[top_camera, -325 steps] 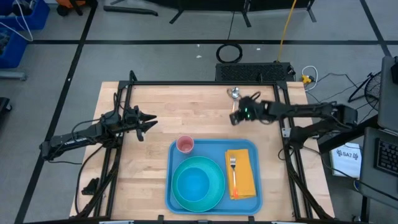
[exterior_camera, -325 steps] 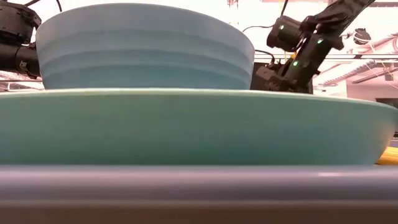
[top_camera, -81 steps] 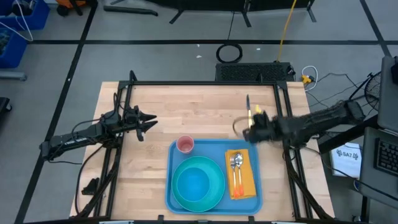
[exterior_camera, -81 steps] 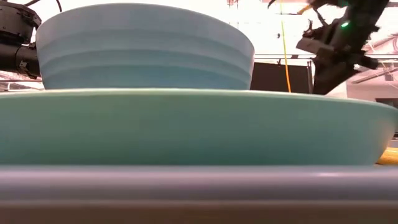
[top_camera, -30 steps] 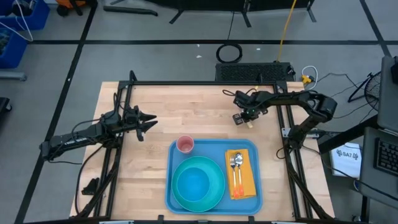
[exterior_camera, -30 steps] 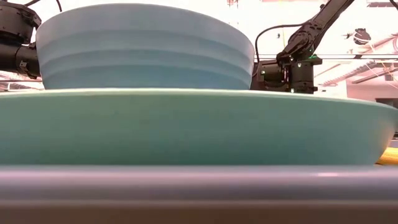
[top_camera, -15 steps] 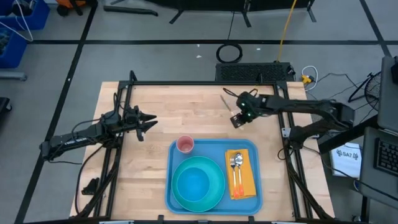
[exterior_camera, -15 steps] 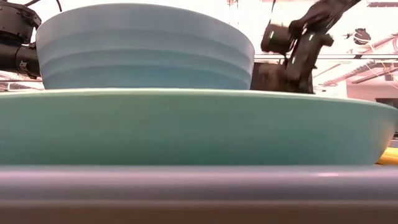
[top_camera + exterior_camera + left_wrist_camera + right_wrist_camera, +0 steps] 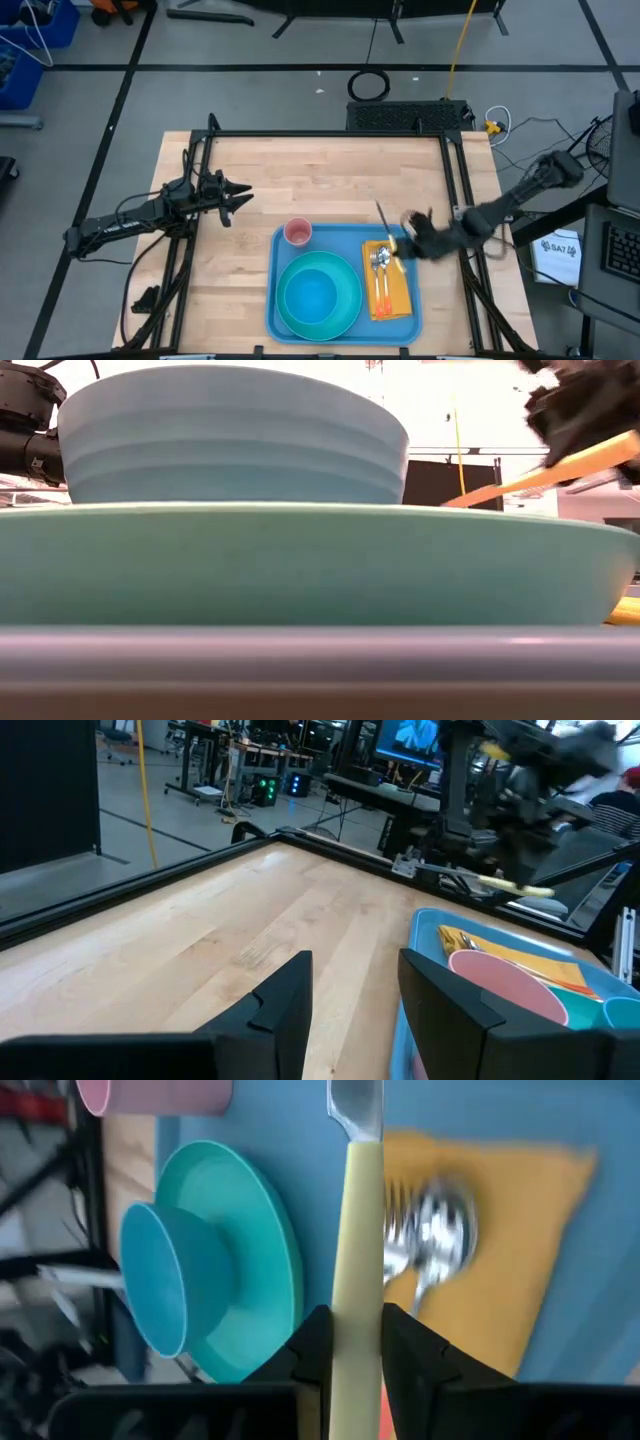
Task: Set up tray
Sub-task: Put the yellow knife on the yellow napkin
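Note:
The light-blue tray (image 9: 287,310) lies at the table's near edge. It carries a teal plate (image 9: 345,305) with a blue bowl (image 9: 312,295), a pink cup (image 9: 297,232), and an orange napkin (image 9: 397,290) with a fork and a spoon (image 9: 380,260). My right gripper (image 9: 407,244) hovers over the tray's far right corner, shut on a knife (image 9: 384,217) with a pale yellow handle. My left gripper (image 9: 240,196) waits open over the table's left side, the cup ahead of its fingers (image 9: 350,990). My right gripper pinches the knife's yellow handle (image 9: 357,1295) between its two fingers (image 9: 312,1348), on the half away from the blade. The knife lies crosswise to the fingers. It is lifted clear above the tray and tilted (image 9: 540,475), with its blade (image 9: 356,1105) toward the table's far left.
Bare wooden table lies beyond and left of the tray (image 9: 300,170). Black frame rails run along the table's left, far and right sides (image 9: 455,180). In the low view the plate (image 9: 300,565) and the bowl (image 9: 230,435) fill most of the picture.
My right gripper has lifted the knife off the far right part of the table. It has carried the knife toward the near edge, to above the tray's far right corner beside the napkin. The left arm has kept still.

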